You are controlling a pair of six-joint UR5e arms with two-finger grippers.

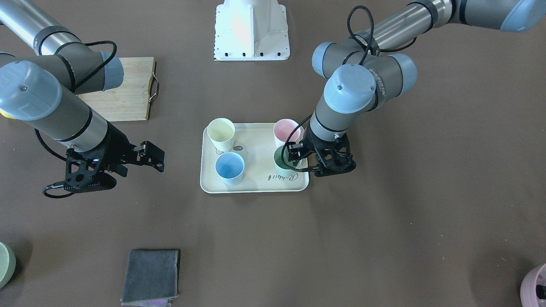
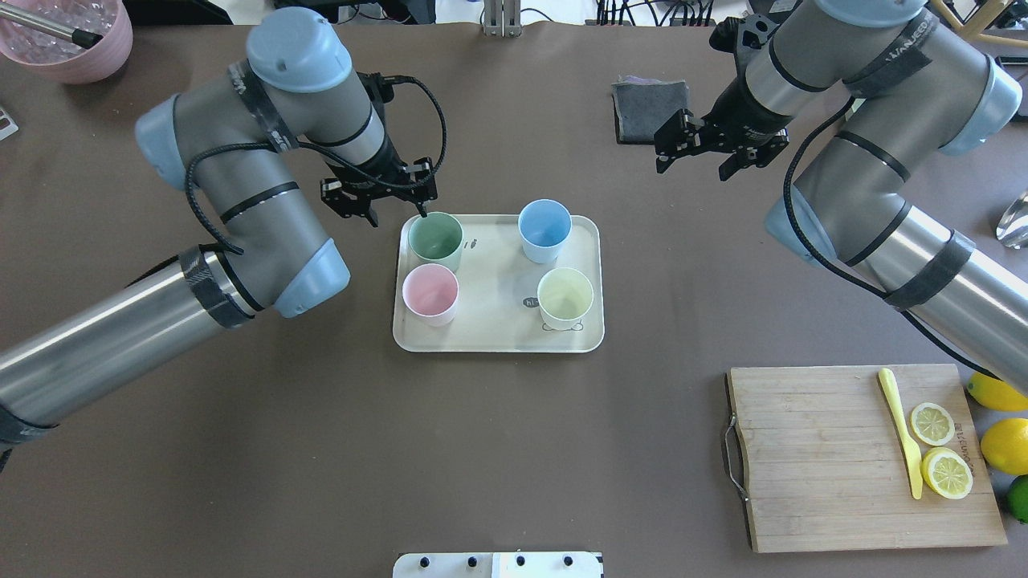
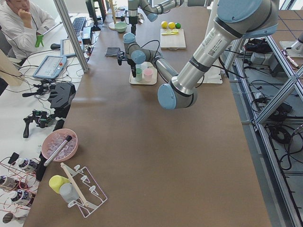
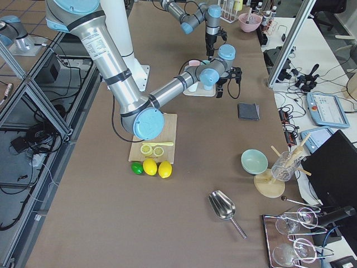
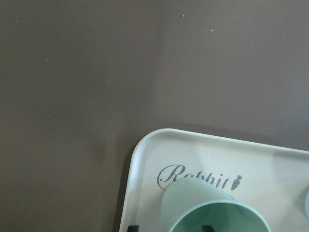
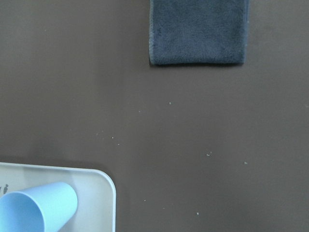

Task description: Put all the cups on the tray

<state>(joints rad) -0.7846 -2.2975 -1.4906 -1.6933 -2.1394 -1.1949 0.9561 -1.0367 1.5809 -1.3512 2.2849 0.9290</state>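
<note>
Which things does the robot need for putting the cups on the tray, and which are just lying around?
For the job: tray, green cup, pink cup, blue cup, yellow cup.

Just lying about: wooden board, lemon slices, yellow knife, whole lemons, grey cloth, pink bowl.

A cream rectangular tray holds a green plastic cup and pink cup left, a blue cup and pale yellow cup right, with a bare lane between. The black left gripper straddles the green cup's rim.
</note>
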